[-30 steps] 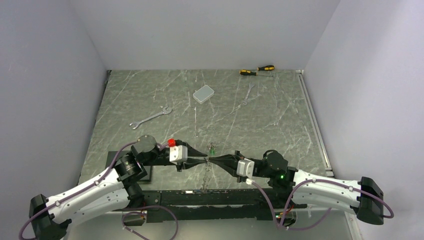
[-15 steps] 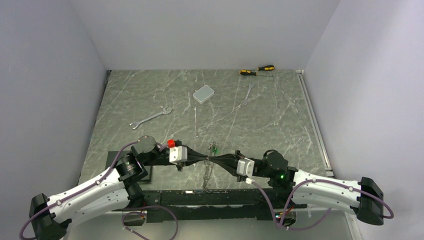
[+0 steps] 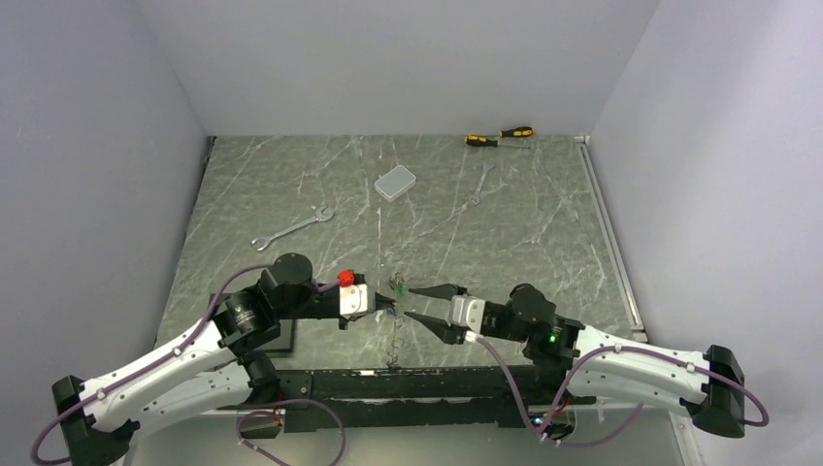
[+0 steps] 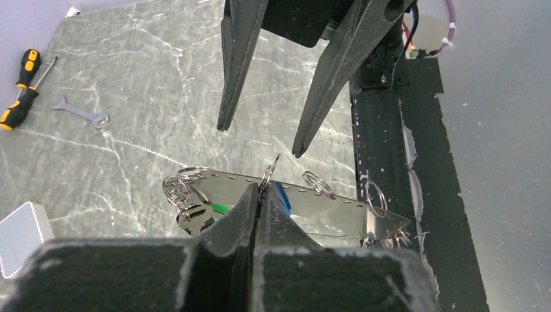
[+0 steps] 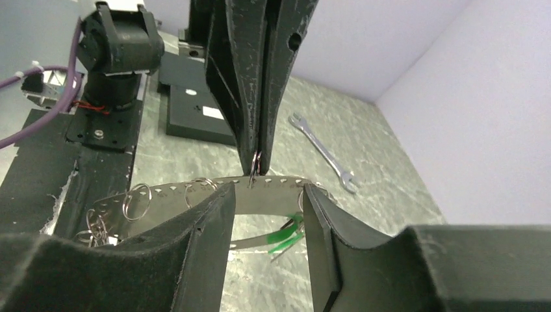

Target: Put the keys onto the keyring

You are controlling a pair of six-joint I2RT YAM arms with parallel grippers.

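Letting go, our right gripper now gapes, shifted slightly toward twelve o'clock; our left gripper alone stays clamped on the keyring, which dangles at six o'clock, green key seemingly threaded.

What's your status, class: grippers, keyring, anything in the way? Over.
Left gripper shut on the keyring. Right gripper open, gripping nothing. Green key dangles beneath. Nothing blocking.
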